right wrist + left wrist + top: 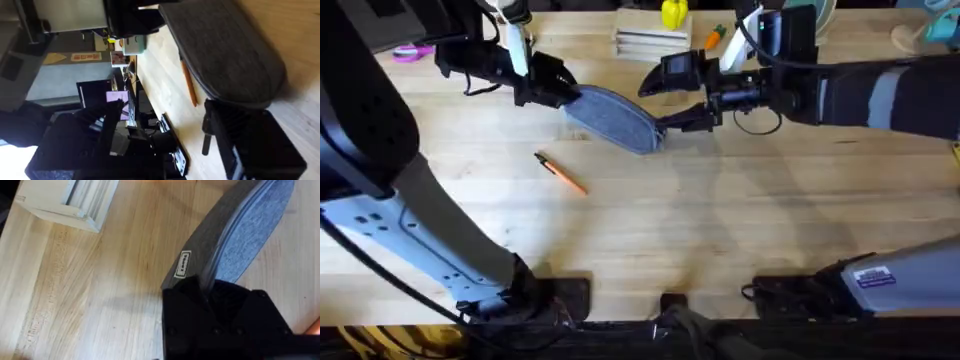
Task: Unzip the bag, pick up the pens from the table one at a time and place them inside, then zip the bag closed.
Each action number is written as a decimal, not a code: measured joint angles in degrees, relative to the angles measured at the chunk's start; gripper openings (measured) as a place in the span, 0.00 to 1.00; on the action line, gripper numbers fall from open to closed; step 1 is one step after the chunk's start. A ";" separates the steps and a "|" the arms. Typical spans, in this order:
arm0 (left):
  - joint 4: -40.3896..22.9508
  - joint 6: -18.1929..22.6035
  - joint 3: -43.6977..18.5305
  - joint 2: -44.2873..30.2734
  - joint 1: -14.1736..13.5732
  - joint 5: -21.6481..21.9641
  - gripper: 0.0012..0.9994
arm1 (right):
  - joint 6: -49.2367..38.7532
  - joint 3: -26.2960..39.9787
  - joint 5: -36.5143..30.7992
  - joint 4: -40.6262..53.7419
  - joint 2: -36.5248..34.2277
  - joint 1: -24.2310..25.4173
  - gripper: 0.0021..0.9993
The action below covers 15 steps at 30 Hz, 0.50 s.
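At the far left-centre of the surface (740, 230), the left end effector (560, 92) had its fingers clamped on the far-left end of the bag (612, 118); the left wrist view showed the fabric end pinched between its black fingers, beside a small white label (183, 264). The bag lay slanted, well back from the arms' bases. Just in front of it, apart from it, lay the one pen (560, 173), orange with a dark tip, not yet picked up.

At the bag's right end sat the right end effector (682, 119), fingers wide open at that end of the pouch, as far as the overhead and right wrist views allowed; it did not hold the zip pull.

Judgement: early stage. The bag was held at its left end only, the zip's state unclear, the pen still outside; loading and closing remained.

Room: broad bare surface in front of the bag and pen, good for a descent on the pen. Behind, a stack of pale boards (651, 41), a yellow object (674, 13) and a small carrot toy (716, 36) crowded the far edge.
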<state>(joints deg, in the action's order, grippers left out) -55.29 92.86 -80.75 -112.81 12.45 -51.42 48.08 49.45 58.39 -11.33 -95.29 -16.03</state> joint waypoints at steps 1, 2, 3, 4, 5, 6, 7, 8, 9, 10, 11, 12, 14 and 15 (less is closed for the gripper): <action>0.00 0.00 0.00 0.00 0.00 0.00 0.04 | 0.41 0.69 0.09 -0.36 -0.02 -0.27 0.99; 0.00 0.00 0.00 0.00 0.00 0.00 0.04 | 0.73 1.52 0.23 -0.48 -0.01 -0.68 0.99; 0.00 0.00 0.00 0.00 0.00 0.00 0.04 | 1.04 2.28 0.39 -0.54 -0.02 -1.12 0.99; 0.00 0.00 0.00 0.00 0.00 0.00 0.04 | 1.27 2.93 0.41 -0.68 0.00 -1.67 0.99; 0.00 0.00 0.00 0.00 0.00 0.00 0.04 | 1.41 3.38 0.41 -0.74 0.01 -2.20 0.99; 0.00 0.00 0.00 0.00 0.00 0.00 0.04 | 1.50 3.66 0.41 -0.74 0.04 -2.74 0.99; 0.00 0.02 0.00 0.00 0.00 0.00 0.04 | 1.66 3.78 0.44 -0.72 0.09 -3.32 0.99; 0.00 0.11 0.00 -0.01 0.00 0.00 0.04 | 1.67 3.82 0.44 -0.65 0.09 -3.79 0.99; 0.00 0.13 0.00 0.00 0.00 0.00 0.04 | 1.66 3.82 0.44 -0.47 0.09 -4.27 0.99; 0.00 0.13 0.00 0.00 0.00 0.00 0.04 | 1.78 3.82 0.44 -0.35 0.09 -4.74 0.99; 0.00 0.15 0.00 0.00 0.00 0.00 0.04 | 1.84 3.82 0.44 -0.35 0.09 -5.13 0.99; 0.00 0.15 0.00 0.00 0.00 0.00 0.04 | 1.86 3.82 0.44 -0.35 0.09 -5.43 0.99; 0.00 0.15 0.00 0.00 0.00 0.00 0.04 | 1.87 3.82 0.44 -0.35 0.09 -5.65 0.99; 0.00 0.15 0.00 0.00 0.00 0.00 0.04 | 1.86 3.84 0.44 -0.35 0.09 -5.66 0.99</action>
<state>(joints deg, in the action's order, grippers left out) -55.29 93.01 -80.75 -112.81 12.45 -51.42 49.94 53.29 58.83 -11.68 -95.20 -21.69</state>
